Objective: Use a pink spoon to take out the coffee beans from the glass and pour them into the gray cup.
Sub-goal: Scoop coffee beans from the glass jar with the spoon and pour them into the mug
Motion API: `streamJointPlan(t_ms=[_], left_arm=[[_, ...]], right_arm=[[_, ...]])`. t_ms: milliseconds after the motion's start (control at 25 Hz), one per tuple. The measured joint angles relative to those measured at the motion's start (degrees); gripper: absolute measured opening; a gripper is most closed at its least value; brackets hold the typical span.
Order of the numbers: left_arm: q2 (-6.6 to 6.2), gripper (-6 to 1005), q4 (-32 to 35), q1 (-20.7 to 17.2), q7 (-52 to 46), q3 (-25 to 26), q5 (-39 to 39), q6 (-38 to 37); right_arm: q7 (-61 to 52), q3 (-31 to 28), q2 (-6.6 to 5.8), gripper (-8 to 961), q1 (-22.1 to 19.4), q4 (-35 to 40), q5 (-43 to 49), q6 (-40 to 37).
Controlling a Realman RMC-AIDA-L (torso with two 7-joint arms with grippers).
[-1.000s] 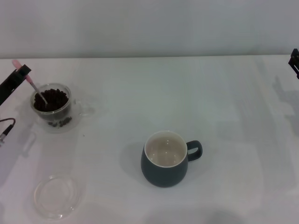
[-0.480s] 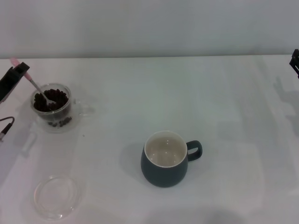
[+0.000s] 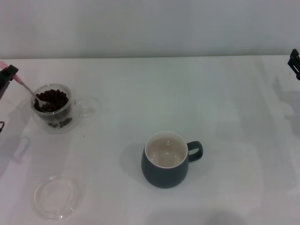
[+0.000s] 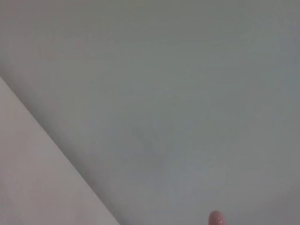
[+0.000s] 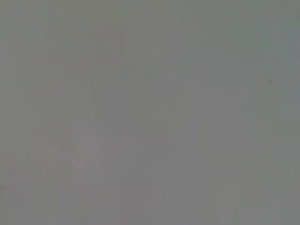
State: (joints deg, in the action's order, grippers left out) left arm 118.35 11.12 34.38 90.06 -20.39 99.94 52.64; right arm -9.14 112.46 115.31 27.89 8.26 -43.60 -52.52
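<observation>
The spoon [image 3: 29, 88] is held by its pink end at the far left edge of the scene, w/ the left gripper [image 3: 6, 75] pinched on that end. The stem slants down and right into the glass [image 3: 51, 107], so the metal bowl sits at the left side of the beans [image 3: 52, 100], at or just under the top of the heap. Holding at the very end gives reach into the glass w/o the gripper body crowding the rim. In the left wrist view only the pink tip [image 4: 215, 218] is seen against blank wall; besides that, part of the white table top shows at the left.

A few stray beans seem to lie low by the near wall of the glass; inside or under it cannot be told.

The cup [image 3: 166, 160] stands near-centre, well apart from the glass, handle to the right, its cream inside w/o beans. So the task is judged at the scoop stage: no load has been tipped in yet.

A clear saucer [image 3: 57, 197] lies near left, unused.

The right gripper [image 3: 295, 62] is parked at the far right edge; whether it is spread or pressed together cannot be told.
</observation>
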Motion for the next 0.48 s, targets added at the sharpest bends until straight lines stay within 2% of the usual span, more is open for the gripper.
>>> streamJointPlan(t_ms=[480], left_arm=[[0.12, 131, 0.35, -2.13, -0.59, 0.09, 3.77, 4.34]], right_arm=[[0.00, 0.23, 0.10, 874, -0.23, 0.38, 0.09, -0.17]])
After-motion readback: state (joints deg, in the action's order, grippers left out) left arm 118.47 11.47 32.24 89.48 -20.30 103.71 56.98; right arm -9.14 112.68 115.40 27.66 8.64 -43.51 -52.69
